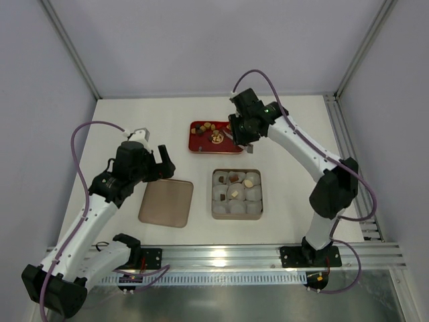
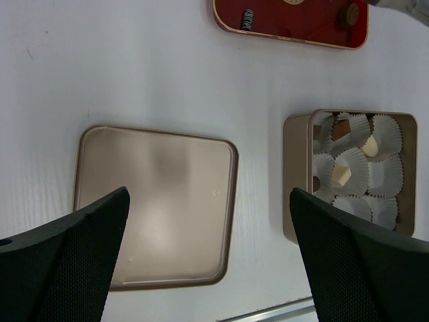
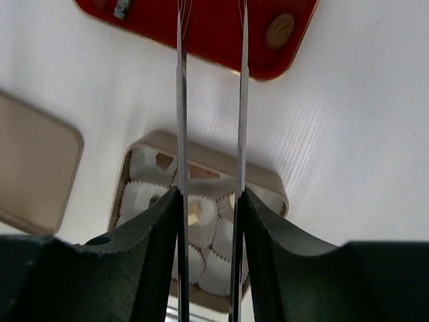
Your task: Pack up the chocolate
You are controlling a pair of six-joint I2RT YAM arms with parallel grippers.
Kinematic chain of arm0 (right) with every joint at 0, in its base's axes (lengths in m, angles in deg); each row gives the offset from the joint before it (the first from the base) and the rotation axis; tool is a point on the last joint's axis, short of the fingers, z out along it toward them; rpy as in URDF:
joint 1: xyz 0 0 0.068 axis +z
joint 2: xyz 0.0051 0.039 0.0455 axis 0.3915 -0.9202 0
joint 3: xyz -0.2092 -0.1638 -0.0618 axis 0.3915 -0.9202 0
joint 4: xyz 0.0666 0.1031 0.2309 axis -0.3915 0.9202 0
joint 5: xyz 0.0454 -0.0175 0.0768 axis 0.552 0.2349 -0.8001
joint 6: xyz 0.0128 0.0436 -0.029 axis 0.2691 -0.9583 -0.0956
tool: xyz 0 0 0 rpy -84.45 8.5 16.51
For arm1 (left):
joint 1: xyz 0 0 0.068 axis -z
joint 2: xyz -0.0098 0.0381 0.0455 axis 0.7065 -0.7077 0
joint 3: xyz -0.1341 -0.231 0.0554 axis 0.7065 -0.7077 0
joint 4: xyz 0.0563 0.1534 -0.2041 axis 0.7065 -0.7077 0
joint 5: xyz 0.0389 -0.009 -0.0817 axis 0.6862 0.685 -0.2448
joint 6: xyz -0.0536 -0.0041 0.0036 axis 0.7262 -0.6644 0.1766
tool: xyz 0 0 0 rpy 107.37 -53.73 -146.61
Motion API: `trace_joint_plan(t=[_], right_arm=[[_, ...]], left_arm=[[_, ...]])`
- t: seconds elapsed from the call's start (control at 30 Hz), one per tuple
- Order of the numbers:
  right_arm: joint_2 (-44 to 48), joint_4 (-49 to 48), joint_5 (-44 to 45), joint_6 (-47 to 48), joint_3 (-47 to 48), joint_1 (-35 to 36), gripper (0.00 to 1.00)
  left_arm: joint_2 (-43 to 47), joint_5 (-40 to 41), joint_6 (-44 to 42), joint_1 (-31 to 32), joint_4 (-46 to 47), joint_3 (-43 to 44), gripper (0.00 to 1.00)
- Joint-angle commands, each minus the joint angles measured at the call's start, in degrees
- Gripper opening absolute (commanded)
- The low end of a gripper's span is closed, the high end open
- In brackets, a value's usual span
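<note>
Chocolates [image 1: 213,131] lie on a red tray [image 1: 198,145] at the table's middle back. A gold tin [image 1: 236,216] in front of it holds white paper cups; a few carry pieces [image 1: 249,182]. In the left wrist view the tin [image 2: 297,176] shows a brown piece [image 2: 340,127] and cream ones [image 2: 343,176]. My right gripper [image 1: 242,139] hovers at the tray's right end, part open, holding metal tweezers [image 3: 181,100]. The blades run up over the tray [image 3: 201,37] and their tips are out of view. My left gripper [image 1: 164,163] is open and empty above the lid.
The tin's flat gold lid [image 1: 166,202] lies left of the tin, also in the left wrist view [image 2: 157,201]. A round tan piece [image 3: 279,30] and a striped one [image 3: 120,9] stay on the red tray. An aluminium rail [image 1: 268,256] runs along the near edge.
</note>
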Motion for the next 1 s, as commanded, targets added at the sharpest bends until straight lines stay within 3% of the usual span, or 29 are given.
trace_joint_plan(t=[0.0, 0.17, 0.4, 0.97], right_arm=[[-7.02, -2.91, 2.18, 1.86, 9.18, -1.15, 0.43], [-15.49, -0.80, 7.01, 1.95, 18.06, -2.90, 0.43], [-20.50, -0.10, 6.84, 2.65, 22.03, -4.66, 0.43], [-22.53, -2.64, 3.77, 3.01, 19.22, -5.28, 0.43]], left_arm=[[-0.18, -0.48, 0.62, -0.16, 1.40, -0.18, 1.00], [-0.18, -0.57, 0.62, -0.16, 1.40, -0.27, 1.00], [-0.44, -0.83, 0.54, -0.16, 1.57, -0.18, 1.00], [-0.97, -0.83, 0.54, -0.16, 1.57, -0.18, 1.00]])
